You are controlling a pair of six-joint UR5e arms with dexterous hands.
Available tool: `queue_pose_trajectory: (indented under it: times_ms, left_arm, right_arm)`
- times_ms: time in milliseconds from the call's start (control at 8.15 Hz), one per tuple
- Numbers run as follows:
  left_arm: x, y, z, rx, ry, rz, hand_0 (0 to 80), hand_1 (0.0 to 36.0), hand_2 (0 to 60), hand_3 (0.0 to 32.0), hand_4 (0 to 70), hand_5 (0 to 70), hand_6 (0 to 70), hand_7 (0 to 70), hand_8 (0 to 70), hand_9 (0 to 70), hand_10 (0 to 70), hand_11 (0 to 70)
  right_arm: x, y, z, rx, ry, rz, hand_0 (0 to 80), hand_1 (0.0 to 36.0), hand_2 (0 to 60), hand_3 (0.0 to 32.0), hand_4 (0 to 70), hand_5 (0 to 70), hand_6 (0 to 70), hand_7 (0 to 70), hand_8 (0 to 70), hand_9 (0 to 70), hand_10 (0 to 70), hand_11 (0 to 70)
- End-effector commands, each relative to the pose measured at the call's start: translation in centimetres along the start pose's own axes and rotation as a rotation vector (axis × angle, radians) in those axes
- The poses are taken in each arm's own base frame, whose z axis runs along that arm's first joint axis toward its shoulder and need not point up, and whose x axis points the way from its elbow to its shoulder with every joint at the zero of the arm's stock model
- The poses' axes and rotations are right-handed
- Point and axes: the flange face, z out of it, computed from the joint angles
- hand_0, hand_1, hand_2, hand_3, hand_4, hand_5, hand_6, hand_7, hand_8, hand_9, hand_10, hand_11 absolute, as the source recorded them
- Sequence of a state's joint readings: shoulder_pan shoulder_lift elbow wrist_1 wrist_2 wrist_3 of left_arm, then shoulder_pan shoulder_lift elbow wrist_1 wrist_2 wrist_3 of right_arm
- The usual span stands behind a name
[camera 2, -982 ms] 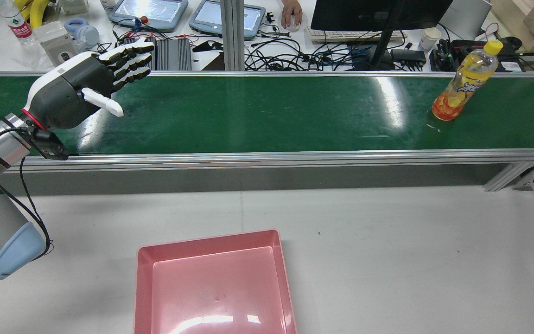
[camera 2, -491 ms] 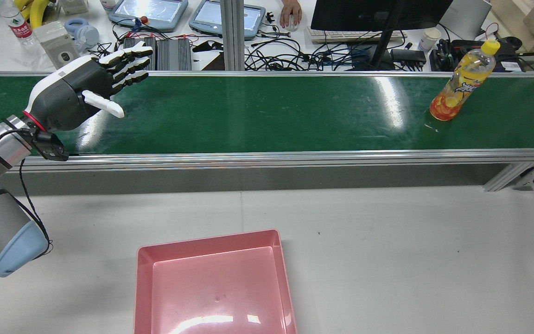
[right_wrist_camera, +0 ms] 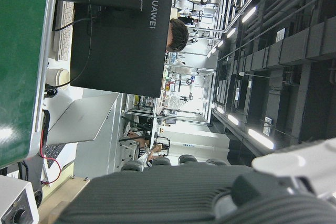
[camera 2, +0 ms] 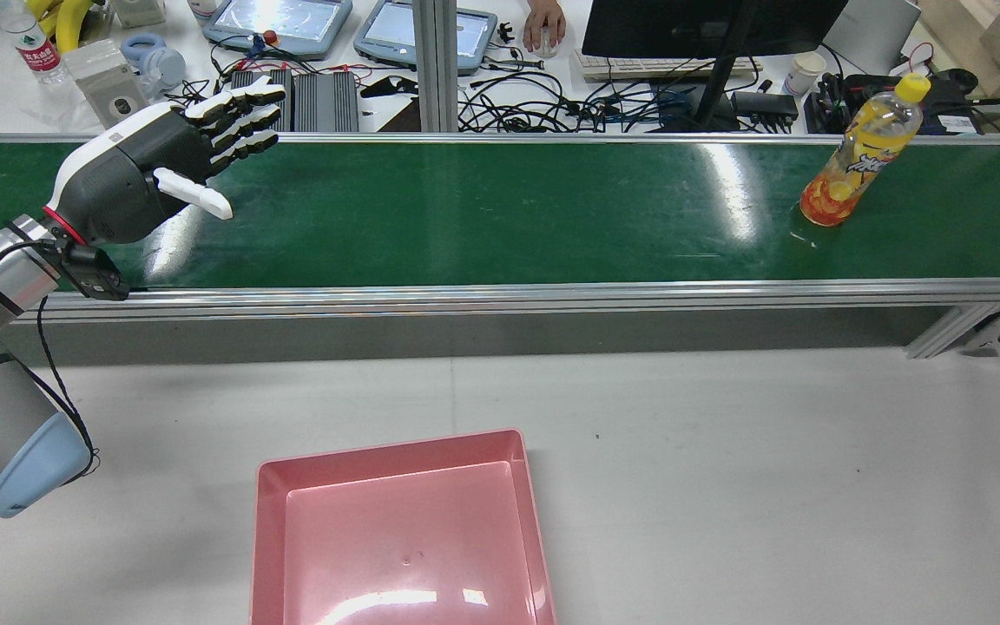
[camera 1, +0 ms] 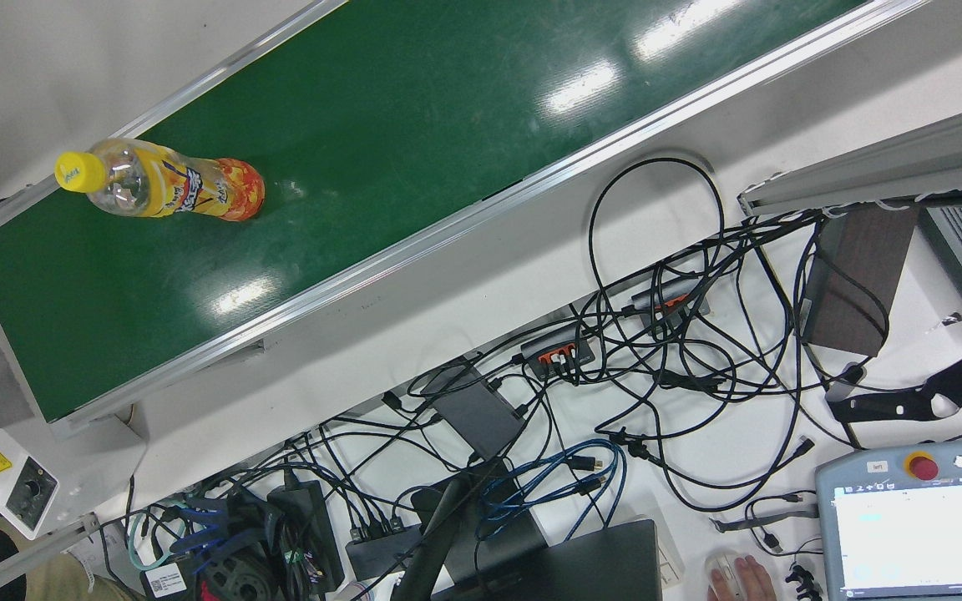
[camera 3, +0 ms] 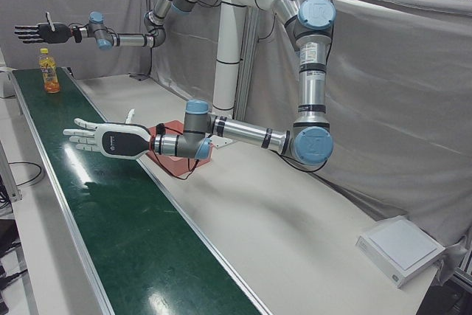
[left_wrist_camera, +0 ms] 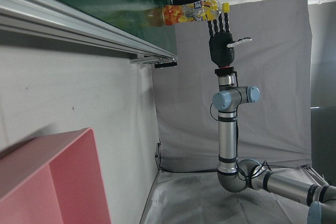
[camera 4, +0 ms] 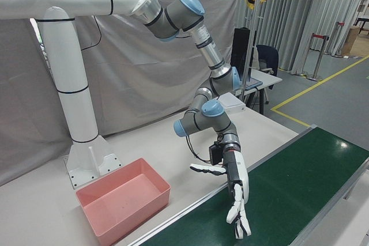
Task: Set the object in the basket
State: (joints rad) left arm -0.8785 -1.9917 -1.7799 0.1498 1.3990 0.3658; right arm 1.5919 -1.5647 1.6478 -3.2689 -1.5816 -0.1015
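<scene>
An orange drink bottle (camera 2: 856, 161) with a yellow cap stands upright on the green belt (camera 2: 500, 208), near its right end in the rear view. It also shows in the front view (camera 1: 172, 189) and the left-front view (camera 3: 49, 71). My left hand (camera 2: 153, 169) is open over the belt's left part, fingers spread and holding nothing; it also shows in the right-front view (camera 4: 233, 194). My right hand (camera 3: 33, 32) is open in the air above and beside the bottle, not touching it. The pink basket (camera 2: 391, 447) sits empty on the white table before the belt.
Behind the belt is a desk with a monitor (camera 2: 708, 26), tangled cables (camera 1: 656, 359) and teach pendants (camera 2: 279, 22). A person's hand rests on a mouse (camera 2: 545, 26). A white box (camera 3: 402, 248) lies at the table's far end. A belt control box (camera 1: 26, 492) sits at the belt's end.
The bottle has drifted a little to the left along the belt. My left hand has dipped slightly and stays open.
</scene>
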Motion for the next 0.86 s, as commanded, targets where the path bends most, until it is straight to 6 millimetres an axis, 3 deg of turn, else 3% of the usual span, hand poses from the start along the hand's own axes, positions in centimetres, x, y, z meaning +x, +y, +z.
queue_pose_trajectory:
  times_ms: [0,737]
  left_arm:
    - [-0.04,0.14,0.07,-0.004,0.001,-0.007,54.1,11.2,0.0,2.0,12.3,17.0,1.0,0.0,6.7,6.7,6.3,10.7]
    - [0.25,0.45,0.16,-0.012,0.003,-0.006,53.7,10.1,0.0,2.2,12.2,17.0,0.7,0.0,6.4,6.2,6.2,10.5]
  right_arm:
    - [-0.12,0.2,0.0,-0.004,-0.002,0.0,0.0,0.0,0.0,0.0,0.0,0.0,0.0,0.0,0.0,0.0,0.0,0.0]
    - [-0.02,-0.02,-0.07,0.0,0.0,-0.001,0.0,0.0,0.0,0.0,0.0,0.0,0.0,0.0,0.0,0.0,0.0,0.0]
